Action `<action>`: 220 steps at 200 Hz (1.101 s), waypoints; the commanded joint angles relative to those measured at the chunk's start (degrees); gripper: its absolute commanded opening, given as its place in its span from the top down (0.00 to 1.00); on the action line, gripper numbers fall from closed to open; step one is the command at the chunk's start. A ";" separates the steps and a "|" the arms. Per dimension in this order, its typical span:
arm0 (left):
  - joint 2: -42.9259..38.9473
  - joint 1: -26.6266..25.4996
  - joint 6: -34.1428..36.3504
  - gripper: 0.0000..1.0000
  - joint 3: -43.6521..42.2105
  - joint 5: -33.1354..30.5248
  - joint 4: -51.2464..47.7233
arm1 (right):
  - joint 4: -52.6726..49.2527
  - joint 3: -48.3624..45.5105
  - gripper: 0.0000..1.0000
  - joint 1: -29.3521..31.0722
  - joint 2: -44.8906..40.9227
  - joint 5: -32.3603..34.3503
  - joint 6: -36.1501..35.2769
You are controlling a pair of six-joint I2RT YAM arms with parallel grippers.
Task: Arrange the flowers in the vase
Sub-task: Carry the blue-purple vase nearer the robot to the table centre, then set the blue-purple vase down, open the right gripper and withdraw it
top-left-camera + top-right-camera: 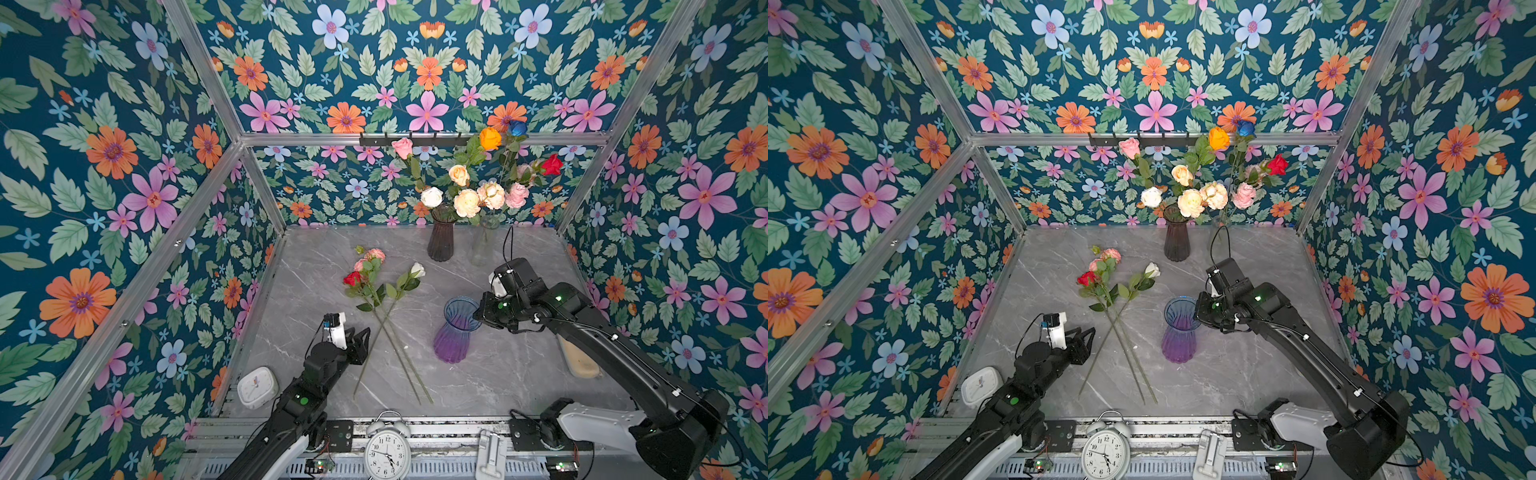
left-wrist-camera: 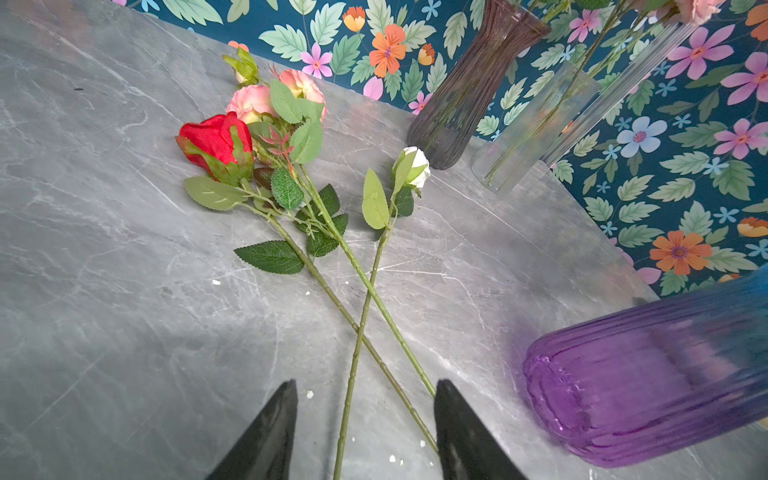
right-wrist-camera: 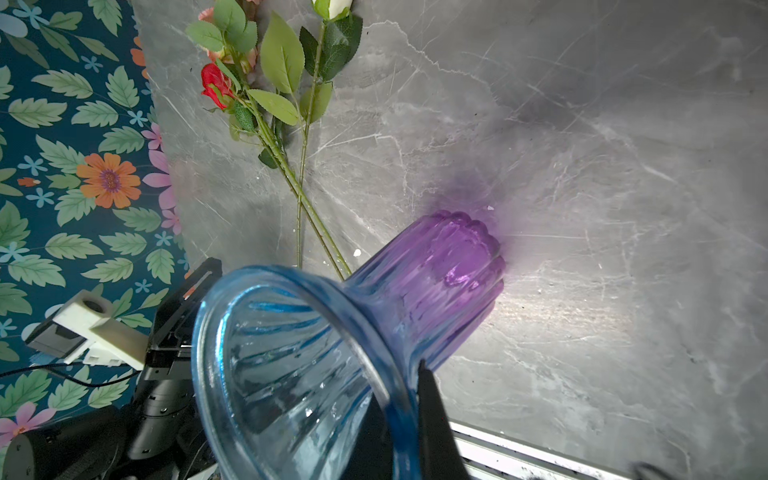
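Note:
Three loose flowers lie crossed on the grey table: a red rose [image 1: 352, 278] [image 2: 216, 141], a pink spray [image 1: 374, 254] [image 2: 253, 102] and a white rose [image 1: 417, 270] [image 2: 415, 166]. My left gripper [image 1: 365, 336] [image 1: 1090, 334] [image 2: 365, 384] is open just above the lower ends of their stems, and two stems show between its fingers. The blue-to-purple glass vase [image 1: 455, 332] [image 1: 1179, 332] [image 3: 449, 266] has its base on the table. My right gripper [image 1: 478, 311] [image 3: 399, 386] is shut on its blue rim, one finger inside and one outside.
At the back stand a dark vase [image 1: 441, 237] and a clear vase [image 1: 484, 245], both filled with flowers. An alarm clock [image 1: 387, 453] and a white square clock [image 1: 257, 386] sit at the front edge. A beige object [image 1: 582, 361] lies under the right arm.

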 commanded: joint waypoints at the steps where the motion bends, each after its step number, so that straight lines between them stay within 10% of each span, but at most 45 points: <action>1: -0.47 -0.11 0.20 0.44 0.24 -0.41 0.60 | 3.37 0.80 0.96 0.01 -0.39 1.11 0.73; 108: -0.80 -0.37 0.20 0.44 0.19 -0.78 0.17 | 1.41 3.58 0.20 0.09 -1.87 1.70 -2.20; 161: 0.65 -0.55 0.20 0.44 0.43 -1.28 0.67 | -3.80 8.65 0.10 -3.42 -6.90 10.72 -8.83; 220: 5.35 -0.73 0.02 0.42 1.83 -2.50 0.99 | 7.44 -14.61 0.12 -21.22 -17.27 1.99 -9.65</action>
